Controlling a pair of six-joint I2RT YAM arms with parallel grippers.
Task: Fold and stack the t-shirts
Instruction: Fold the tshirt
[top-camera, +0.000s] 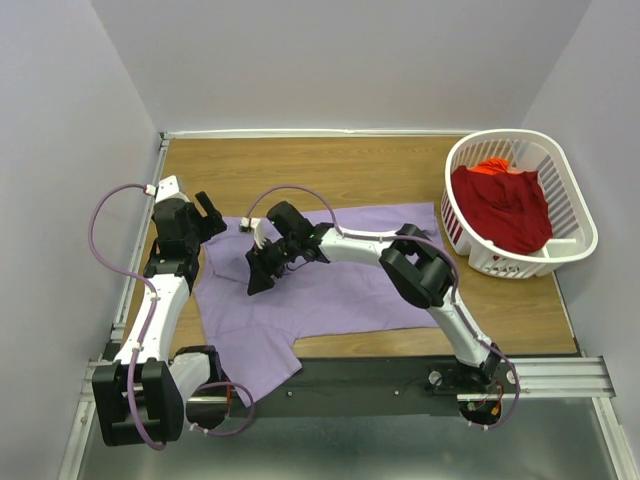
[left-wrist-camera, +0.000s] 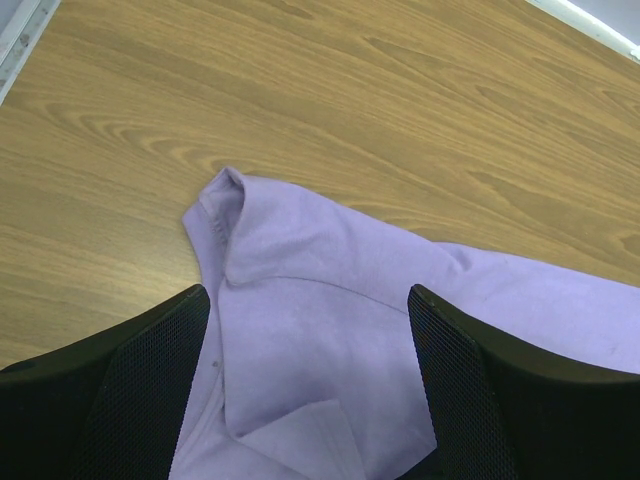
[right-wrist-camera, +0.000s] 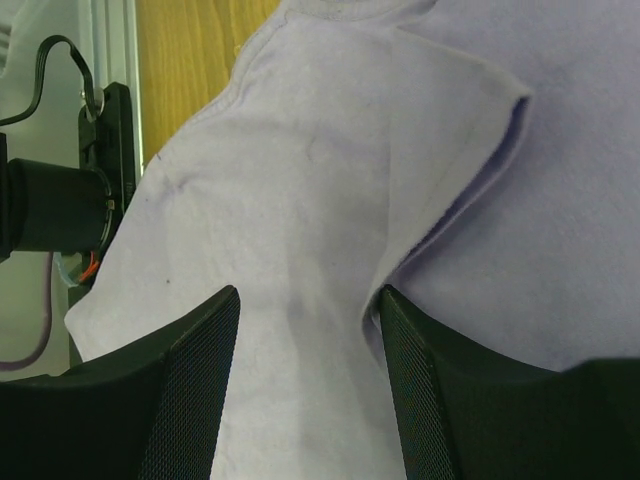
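Only overhead shows the red t-shirt (top-camera: 505, 205) in the basket (top-camera: 583, 205); left fingers (left-wrist-camera: 130, 380) and right fingers (right-wrist-camera: 170, 400) spread over lavender t-shirt (left-wrist-camera: 330, 300).

I work over a wooden table (top-camera: 330, 180) with a light brown grain, shut in on its left, far and right sides by plain pale grey walls (top-camera: 330, 60). At the table's far right corner stands a white slatted plastic basket (top-camera: 510, 265), oval, resting on the wood close to the right wall. A metal strip (top-camera: 158, 160) runs along the table's left edge, a thin white one lines its far edge, and along its near edge lies a black rail (top-camera: 380, 375) that continues rightwards as a silver bar (top-camera: 560, 375).
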